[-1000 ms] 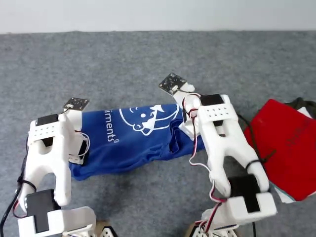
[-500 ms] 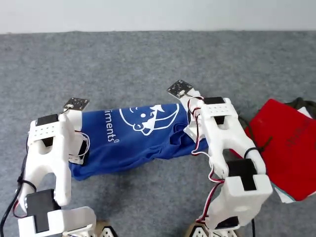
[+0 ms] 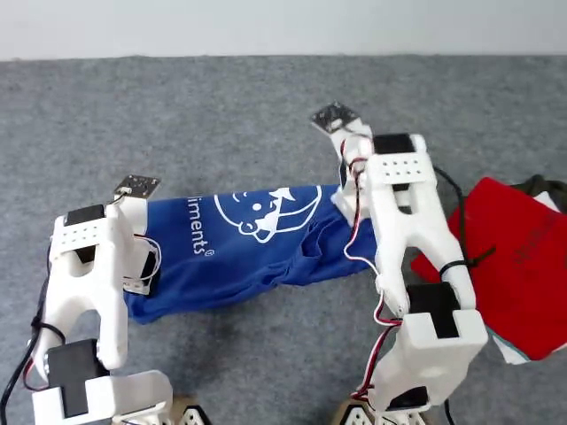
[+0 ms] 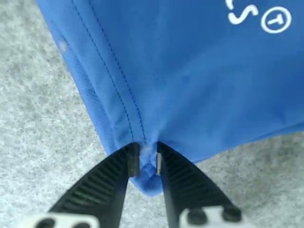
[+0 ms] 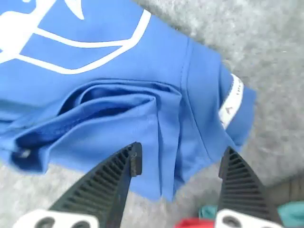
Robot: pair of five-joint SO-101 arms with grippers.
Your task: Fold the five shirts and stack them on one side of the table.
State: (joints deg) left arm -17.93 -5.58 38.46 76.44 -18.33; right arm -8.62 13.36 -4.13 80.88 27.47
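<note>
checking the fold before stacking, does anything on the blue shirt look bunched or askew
Yes. The blue shirt is rumpled into loose creases at the end by the open right gripper, not flat, and its near edge lies slanted. The left gripper pinches the opposite corner.

The blue cloth shirt with white print (image 3: 239,243) is a thin, smooth knit with a matt surface. It has double stitched seams along its hem, and the print on it looks flat and matt. The grey table cover (image 3: 221,115) is a rough, felt-like carpet with a fuzzy nap. The red folded cloth shirt (image 3: 523,266) also looks soft and matt. The fingers (image 4: 107,183) of the left gripper (image 4: 146,160) and of the right gripper (image 5: 182,160) are black matt plastic with ribbed inner faces. The white shells of the arms (image 3: 89,266) are smooth, hard plastic, slightly shiny.
</note>
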